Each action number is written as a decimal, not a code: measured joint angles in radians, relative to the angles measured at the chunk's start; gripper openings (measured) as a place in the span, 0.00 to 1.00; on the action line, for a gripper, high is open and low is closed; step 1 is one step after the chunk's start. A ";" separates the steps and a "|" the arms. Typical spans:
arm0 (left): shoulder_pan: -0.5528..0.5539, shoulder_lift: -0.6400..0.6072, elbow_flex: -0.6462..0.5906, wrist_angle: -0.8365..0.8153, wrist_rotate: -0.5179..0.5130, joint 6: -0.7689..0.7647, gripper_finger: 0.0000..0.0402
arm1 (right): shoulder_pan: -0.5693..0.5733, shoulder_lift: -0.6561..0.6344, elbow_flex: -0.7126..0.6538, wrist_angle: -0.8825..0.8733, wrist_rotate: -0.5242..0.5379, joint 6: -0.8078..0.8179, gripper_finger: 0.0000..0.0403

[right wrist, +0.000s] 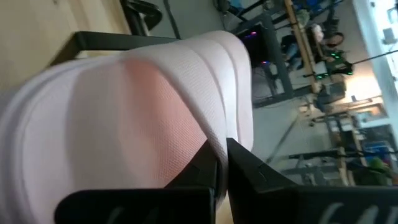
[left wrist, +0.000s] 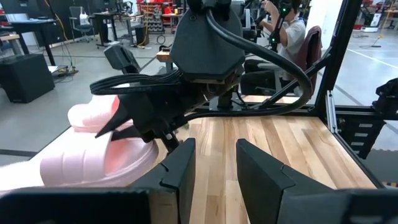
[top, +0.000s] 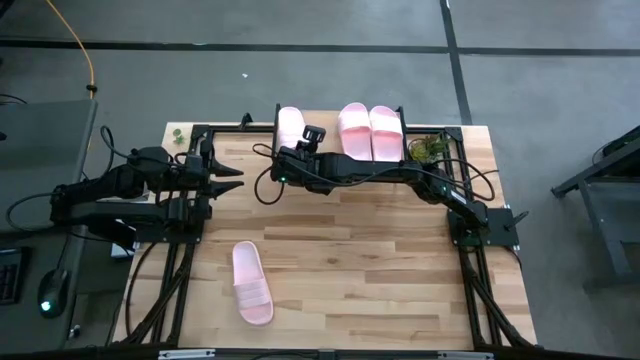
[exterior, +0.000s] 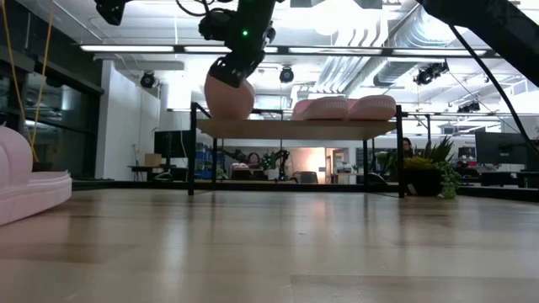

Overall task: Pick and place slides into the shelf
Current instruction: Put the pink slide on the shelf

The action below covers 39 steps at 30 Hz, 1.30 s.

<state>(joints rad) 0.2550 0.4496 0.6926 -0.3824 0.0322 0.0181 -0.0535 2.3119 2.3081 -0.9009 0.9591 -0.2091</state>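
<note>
From above, my right gripper [top: 291, 168] reaches across the table to the left end of the shelf [top: 420, 135], its fingers pinched on the strap of a slide [top: 290, 127] there. Two more slides [top: 371, 131] sit side by side farther right on the shelf, and a fourth slide [top: 251, 283] lies alone on the tabletop [top: 380, 270], well apart from the shelf. My left gripper [top: 228, 180] waits at the table's left side, fingers apart and holding nothing.

At table height, the held slide [exterior: 228, 98] hangs over the shelf's plank [exterior: 295, 128] under my right gripper [exterior: 229, 74].

My left wrist camera shows my own fingers [left wrist: 180, 168] spread, with the right arm [left wrist: 205, 50] over the slide [left wrist: 106, 152].

My right wrist camera shows the fingers [right wrist: 202, 165] narrowly closed on the pink strap [right wrist: 155, 99].
</note>
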 joint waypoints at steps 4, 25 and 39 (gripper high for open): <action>0.000 0.000 0.000 0.000 0.000 0.000 0.25 | -0.001 0.000 0.000 0.000 -0.010 0.009 0.00; 0.000 0.000 0.000 -0.001 0.000 0.000 0.25 | -0.043 0.000 0.000 -0.046 -0.140 0.060 0.39; 0.000 0.000 0.001 -0.003 0.000 0.000 0.25 | -0.016 0.000 0.000 -0.036 -0.076 0.017 0.60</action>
<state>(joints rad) 0.2550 0.4496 0.6933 -0.3857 0.0323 0.0177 -0.0694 2.3123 2.3084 -0.9371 0.8826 -0.1921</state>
